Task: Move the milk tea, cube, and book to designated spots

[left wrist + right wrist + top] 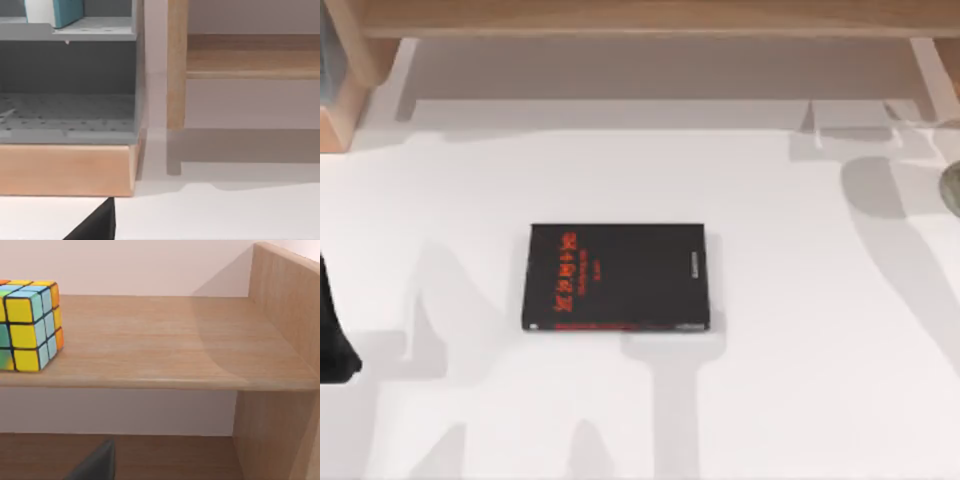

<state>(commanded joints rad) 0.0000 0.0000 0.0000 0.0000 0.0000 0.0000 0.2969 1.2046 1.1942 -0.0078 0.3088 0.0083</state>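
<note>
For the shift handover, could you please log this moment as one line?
puzzle cube: on wooden shelf | teal book: in grey rack | black book: on white table

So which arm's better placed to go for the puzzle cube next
Right, probably. Its wrist camera faces the cube sitting on the wooden shelf. The left wrist camera faces the grey rack holding the teal book.

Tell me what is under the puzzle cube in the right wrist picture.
The cube stands on a wooden shelf board, near its front edge. Under that board is open space with a pale wall behind. The cube's bottom face is covered.
</note>
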